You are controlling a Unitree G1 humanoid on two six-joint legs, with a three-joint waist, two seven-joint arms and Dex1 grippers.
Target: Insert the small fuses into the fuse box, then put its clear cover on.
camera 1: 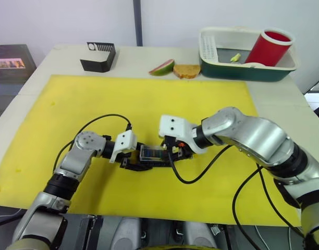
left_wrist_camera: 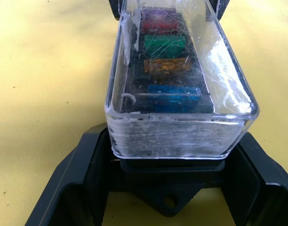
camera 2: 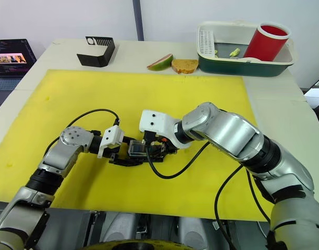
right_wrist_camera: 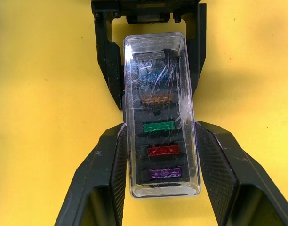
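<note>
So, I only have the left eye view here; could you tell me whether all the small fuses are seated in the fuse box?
Observer: Yes. The right wrist view shows six small fuses in one row in the fuse box, from the grey fuse to the purple fuse.
Operator: Thank you. Is the clear cover on?
Observer: The clear cover sits over the box and spans all six fuses.
Operator: And how does the right gripper stand?
Observer: The right gripper has its fingers against the cover's two long sides, at the purple end.
</note>
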